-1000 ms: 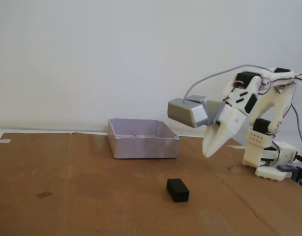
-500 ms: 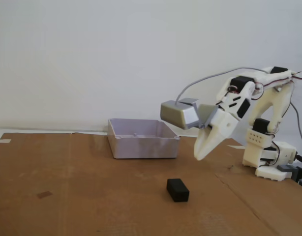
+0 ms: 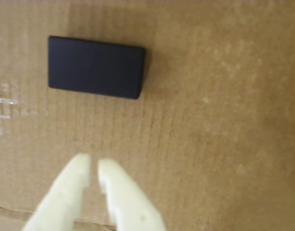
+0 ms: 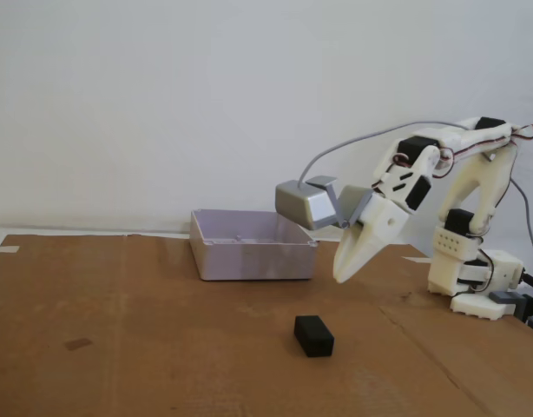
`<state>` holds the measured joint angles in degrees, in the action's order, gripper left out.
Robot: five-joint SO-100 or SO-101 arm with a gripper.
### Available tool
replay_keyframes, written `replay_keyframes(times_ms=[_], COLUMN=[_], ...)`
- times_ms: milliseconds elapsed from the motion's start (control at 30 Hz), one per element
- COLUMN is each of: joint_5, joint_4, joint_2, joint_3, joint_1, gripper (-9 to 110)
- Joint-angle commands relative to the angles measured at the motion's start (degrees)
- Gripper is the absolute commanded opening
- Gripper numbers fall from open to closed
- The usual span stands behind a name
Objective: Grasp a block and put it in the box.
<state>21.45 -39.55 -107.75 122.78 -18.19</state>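
A small matte black block (image 4: 313, 335) lies on the brown cardboard, in front of the box and to its right in the fixed view. The wrist view shows the block (image 3: 95, 68) at upper left, lying flat. My gripper (image 4: 341, 276) hangs in the air above the block and a little to its right, pointing down, with nothing in it. In the wrist view its two white fingers (image 3: 92, 168) nearly touch at the tips, so it is shut. The box (image 4: 252, 245), a shallow pale lilac-grey tray, stands at the back of the cardboard and looks empty.
The arm's white base (image 4: 475, 278) stands at the right edge of the cardboard. A grey camera module (image 4: 307, 205) rides on the wrist, over the box's right corner. A dark smudge (image 4: 77, 344) marks the cardboard at left. A white wall closes the back.
The arm has reached forward and leftward, bringing the shut gripper lower and closer to the block. Block and box have not moved.
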Motion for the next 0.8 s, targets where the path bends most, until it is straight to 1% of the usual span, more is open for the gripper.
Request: replay_keyframes(times_ms=[0,133,300,533,667,767], joint_5=[-0.5,-3.3,-3.5,-3.5,-3.3,-3.0], joint_4=[3.4,6.0,6.0,6.1,6.1,6.2], joint_2=[-1.8,-1.4,-1.5,-1.8,-1.5,-1.5], joint_3=[-8.3,-8.6,-8.6,-8.7,-8.6,-8.6], joint_1=[0.7,0.7,0.7,0.6,0.0,-0.2], gripper=[0,0,2,27,35,38])
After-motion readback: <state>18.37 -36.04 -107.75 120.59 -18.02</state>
